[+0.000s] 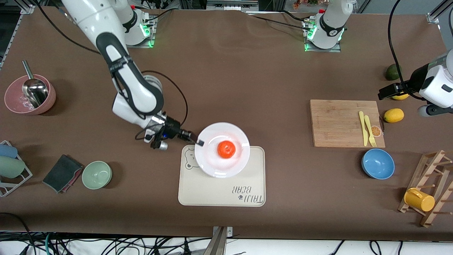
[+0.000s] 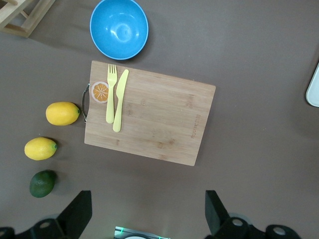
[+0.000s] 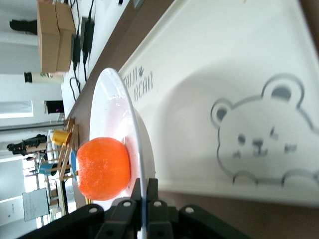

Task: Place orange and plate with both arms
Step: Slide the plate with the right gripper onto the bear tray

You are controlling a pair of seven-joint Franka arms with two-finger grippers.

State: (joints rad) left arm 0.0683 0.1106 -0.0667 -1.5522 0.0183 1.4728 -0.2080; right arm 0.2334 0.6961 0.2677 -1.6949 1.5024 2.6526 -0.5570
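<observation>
The white plate [image 1: 222,166] carries the orange [image 1: 226,149] at its middle. My right gripper [image 1: 199,142] is shut on the plate's rim at the end toward the right arm's base. The plate hangs over the cream bear-print tray [image 1: 219,191], above its bear corner, and casts a shadow on it. In the right wrist view the fingers [image 3: 138,189] pinch the thin rim of the plate [image 3: 119,114], with the orange [image 3: 102,168] close beside them. My left gripper [image 2: 148,199] waits open and empty, high over the table's left-arm end near the lemons.
A wooden cutting board [image 1: 345,122] holds a yellow fork and knife [image 1: 367,128]. Around it are a blue bowl [image 1: 378,163], a lemon [image 1: 393,115] and a dark green fruit [image 1: 392,72]. Toward the right arm's end sit a pink bowl [image 1: 10,102] and a green bowl [image 1: 97,174].
</observation>
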